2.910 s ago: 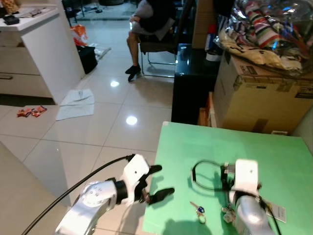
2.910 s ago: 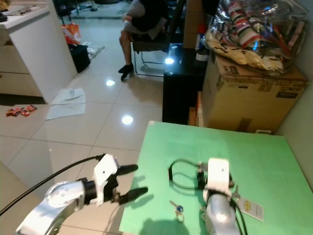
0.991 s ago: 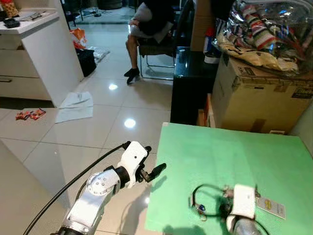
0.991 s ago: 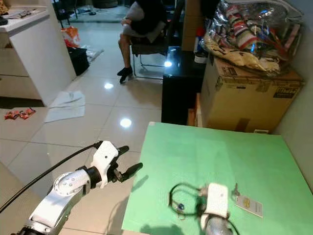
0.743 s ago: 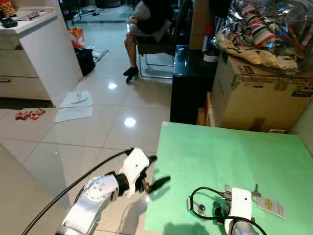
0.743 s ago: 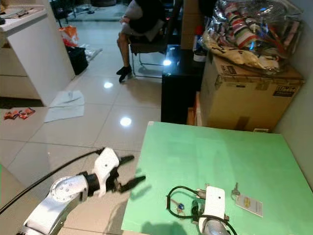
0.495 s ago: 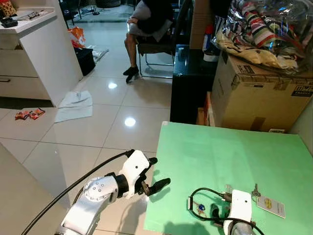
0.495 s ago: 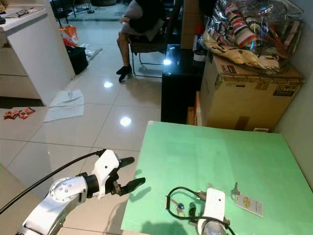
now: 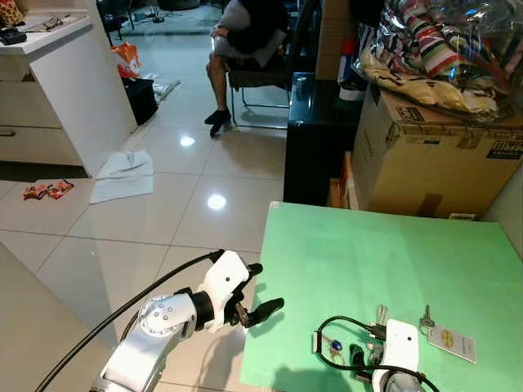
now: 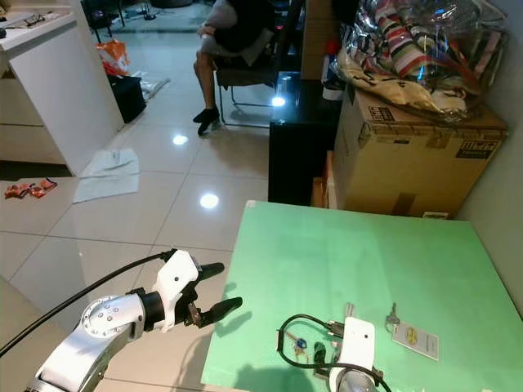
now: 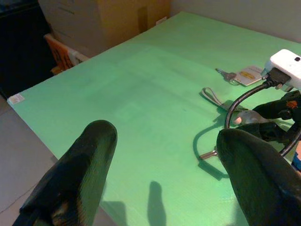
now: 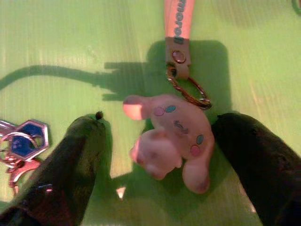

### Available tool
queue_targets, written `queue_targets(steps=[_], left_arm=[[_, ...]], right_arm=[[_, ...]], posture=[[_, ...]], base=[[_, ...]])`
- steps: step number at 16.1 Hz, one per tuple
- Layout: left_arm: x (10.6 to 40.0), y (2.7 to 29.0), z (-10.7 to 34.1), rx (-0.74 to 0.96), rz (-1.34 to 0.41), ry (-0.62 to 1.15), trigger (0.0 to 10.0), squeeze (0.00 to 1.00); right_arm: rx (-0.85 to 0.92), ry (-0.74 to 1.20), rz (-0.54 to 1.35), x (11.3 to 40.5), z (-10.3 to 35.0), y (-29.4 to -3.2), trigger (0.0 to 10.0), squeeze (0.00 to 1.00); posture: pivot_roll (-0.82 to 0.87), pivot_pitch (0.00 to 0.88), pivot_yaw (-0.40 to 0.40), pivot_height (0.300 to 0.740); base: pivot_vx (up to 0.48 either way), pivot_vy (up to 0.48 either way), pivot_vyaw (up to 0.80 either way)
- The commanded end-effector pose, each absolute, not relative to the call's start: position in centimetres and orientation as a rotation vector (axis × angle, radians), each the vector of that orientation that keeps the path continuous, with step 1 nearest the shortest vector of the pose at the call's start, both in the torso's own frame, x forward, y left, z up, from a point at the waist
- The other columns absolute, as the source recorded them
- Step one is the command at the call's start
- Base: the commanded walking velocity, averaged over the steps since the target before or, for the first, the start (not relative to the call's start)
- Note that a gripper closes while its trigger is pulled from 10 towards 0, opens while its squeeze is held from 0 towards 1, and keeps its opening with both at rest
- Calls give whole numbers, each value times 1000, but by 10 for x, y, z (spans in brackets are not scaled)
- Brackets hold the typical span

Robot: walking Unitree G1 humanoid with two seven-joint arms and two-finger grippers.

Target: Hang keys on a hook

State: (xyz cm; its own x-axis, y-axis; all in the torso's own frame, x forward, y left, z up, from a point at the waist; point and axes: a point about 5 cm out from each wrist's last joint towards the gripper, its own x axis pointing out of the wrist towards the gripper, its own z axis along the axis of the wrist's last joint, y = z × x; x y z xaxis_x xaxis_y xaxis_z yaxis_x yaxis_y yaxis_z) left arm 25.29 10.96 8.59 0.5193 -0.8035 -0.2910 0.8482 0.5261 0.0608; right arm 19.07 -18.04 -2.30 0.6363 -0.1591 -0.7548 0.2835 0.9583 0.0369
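Note:
On the green table [image 9: 343,253] lies a pink rubber charm [image 12: 171,129] on a ring and a pink strap [image 12: 179,19]. My right gripper [image 12: 162,136] is open, one black finger on each side of the charm. A bunch with a blue key [image 9: 333,348] lies just beside it, under the loop of the arm's black cable [image 9: 327,327]. A second key with a white tag [image 9: 449,343] rests further right. My left gripper [image 9: 265,286] hangs open with nothing in it, just off the table's left edge.
Behind the table stand a cardboard box [image 9: 433,155] topped with a full plastic bag and a black cabinet [image 9: 315,139]. A person sits on a chair [image 9: 245,33] at the back. A white counter [image 9: 65,73] and a cloth [image 9: 122,174] on the tiled floor are to the left.
My right arm has drawn back toward the table's near edge and come down over the charm. The left gripper has twisted slightly beside the table's edge. The camera has shifted a little.

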Motion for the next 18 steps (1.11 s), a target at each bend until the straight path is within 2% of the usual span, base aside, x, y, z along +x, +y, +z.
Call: queue_targets(steps=[1, 13, 18], left_arm=[[254, 109, 87, 217, -1008, 232, 10000, 0], [253, 107, 84, 232, -1036, 244, 10000, 0], [255, 104, 84, 231, -1038, 239, 10000, 0]], right_arm=[[176, 875, -253, 188, -30, -183, 0, 0], [230, 855, -262, 196, -31, -184, 0, 0], [224, 824, -258, 198, -26, -185, 0, 0]], posture=[[-161, 41, 55, 740], [-172, 44, 61, 740], [-173, 15, 57, 740]], base=[[0, 0, 0], [0, 0, 0], [0, 0, 0]])
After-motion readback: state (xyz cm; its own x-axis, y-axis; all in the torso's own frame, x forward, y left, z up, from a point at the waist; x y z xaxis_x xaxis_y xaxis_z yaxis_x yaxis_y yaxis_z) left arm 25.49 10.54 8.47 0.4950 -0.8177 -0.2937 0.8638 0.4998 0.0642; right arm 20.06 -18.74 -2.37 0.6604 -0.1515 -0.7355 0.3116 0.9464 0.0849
